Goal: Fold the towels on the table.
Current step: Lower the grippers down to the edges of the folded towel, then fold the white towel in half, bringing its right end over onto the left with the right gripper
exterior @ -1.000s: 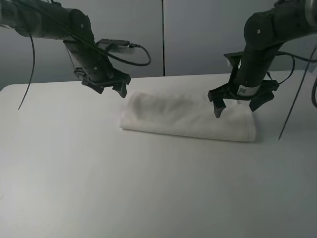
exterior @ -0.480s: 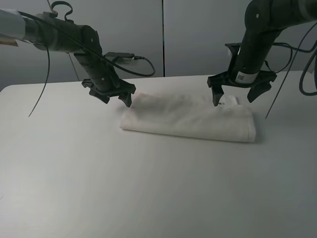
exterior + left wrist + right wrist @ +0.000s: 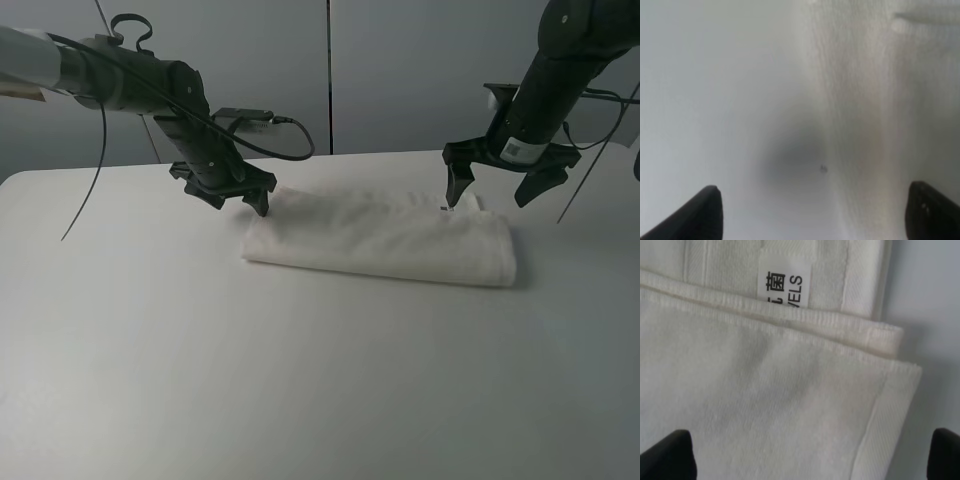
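The white towel (image 3: pixel 380 240) lies on the table (image 3: pixel 200 380), folded into a long band with layered edges. My left gripper (image 3: pixel 238 200) hangs open just above the towel's far left corner, empty. In the left wrist view its fingertips (image 3: pixel 705 210) straddle the towel's edge (image 3: pixel 875 100) and the bare table (image 3: pixel 700 75). My right gripper (image 3: pixel 490 195) is open above the towel's far right corner, holding nothing. The right wrist view shows stacked towel layers (image 3: pixel 765 405), the woven band and the printed tag (image 3: pixel 785 287), with that gripper (image 3: pixel 805 460) spread wide over them.
Grey wall panels (image 3: pixel 400 70) stand behind the table's far edge. Black cables (image 3: pixel 270 130) trail from both arms. White tabletop stretches in front of the towel down to the near edge.
The right gripper has risen and shifted right toward the towel's far right corner. The left gripper has drifted slightly right and down to the far left corner. Both stayed open.
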